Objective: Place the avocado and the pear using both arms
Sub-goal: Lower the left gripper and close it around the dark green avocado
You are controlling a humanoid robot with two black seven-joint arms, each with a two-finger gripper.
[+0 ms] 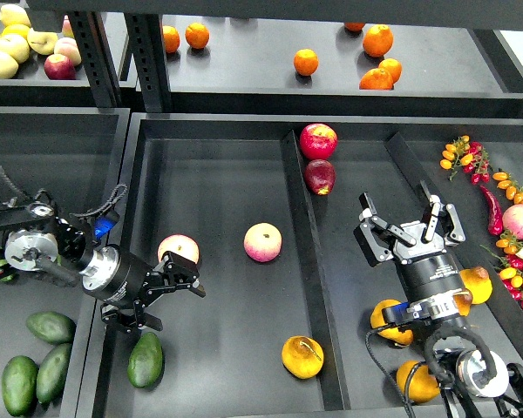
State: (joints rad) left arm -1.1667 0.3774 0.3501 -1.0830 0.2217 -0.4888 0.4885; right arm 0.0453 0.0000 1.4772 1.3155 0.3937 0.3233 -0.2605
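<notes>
Avocado (146, 359) and pear (302, 356) lying in tray (218, 157); left claw (181, 277) open beside peach (178, 250); right claw (411, 222) open, empty.

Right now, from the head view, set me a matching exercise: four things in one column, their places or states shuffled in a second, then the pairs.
Things:
1. avocado
2. pear
3. left gripper
4. right gripper

Places or states:
A. open, empty, above the right compartment
B. near edge of the middle compartment, against the right divider
C. open, beside a pink peach
D. near left corner of the middle compartment

Pairs: 1-D, 2-B, 3-C, 4-A
</notes>
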